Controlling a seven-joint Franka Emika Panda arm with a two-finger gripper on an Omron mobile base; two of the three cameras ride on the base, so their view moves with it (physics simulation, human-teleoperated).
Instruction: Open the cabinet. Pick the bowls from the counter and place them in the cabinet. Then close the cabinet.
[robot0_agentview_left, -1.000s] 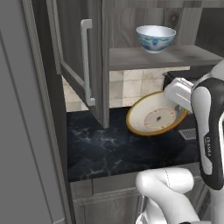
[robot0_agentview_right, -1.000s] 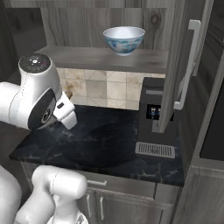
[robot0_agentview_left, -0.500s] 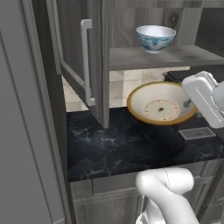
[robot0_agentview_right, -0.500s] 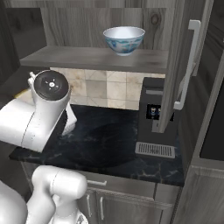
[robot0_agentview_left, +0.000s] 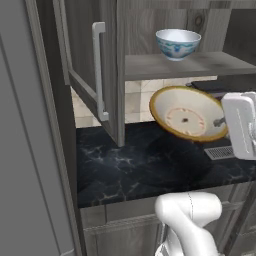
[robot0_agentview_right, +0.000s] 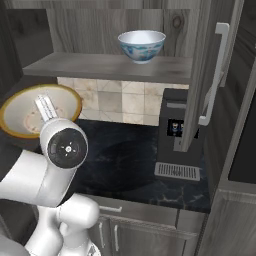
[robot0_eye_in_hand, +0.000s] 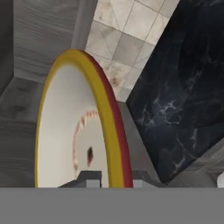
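Hand view: cream bowl (robot0_eye_in_hand: 74, 131) rim between end effector (robot0_eye_in_hand: 111, 180) tips

arm: raised above counter height | hand (robot0_eye_in_hand: 111, 177): clamped on a rim, one finger each side

Shallow bowl (robot0_agentview_left: 187, 116) cream, orange-brown rim; deep bowl (robot0_agentview_left: 177, 43) white, blue pattern; counter (robot0_agentview_left: 150, 165) black, white-veined.

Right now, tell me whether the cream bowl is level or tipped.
Tipped. The cream bowl hangs in the air above the counter, its inside facing sideways, and the pincer clamps its rim edge-on.
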